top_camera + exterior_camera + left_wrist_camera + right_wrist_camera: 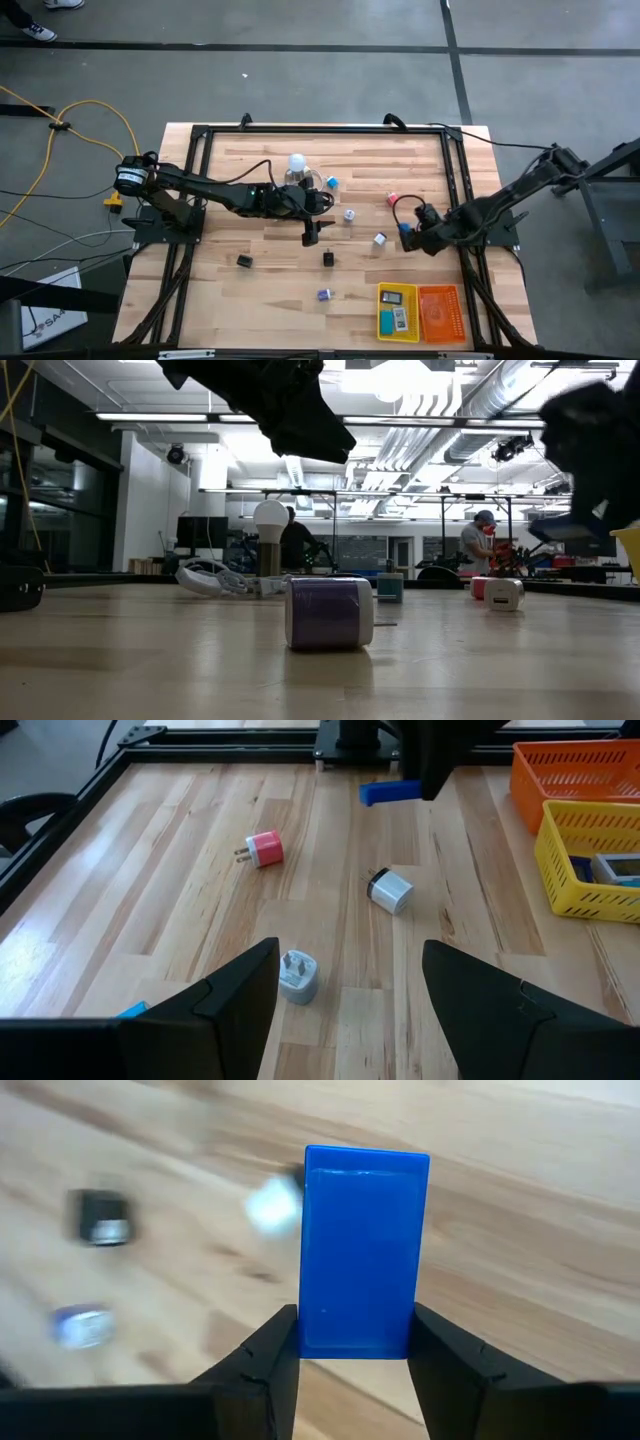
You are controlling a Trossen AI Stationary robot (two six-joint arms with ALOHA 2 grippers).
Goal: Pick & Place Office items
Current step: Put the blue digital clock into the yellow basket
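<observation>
Right gripper point(352, 1345) jaws pinch blue block point(365, 1250) at its end: stiff, smooth, light, likely slippery. Left gripper point(350, 985) jaws spread, empty.

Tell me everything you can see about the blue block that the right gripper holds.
The blue block is a flat, smooth rectangle with rounded corners, plastic by its look, plain on the visible face. The right gripper pinches one short end between both fingers, so it is lifted above the wooden table, near the table's right side.
</observation>
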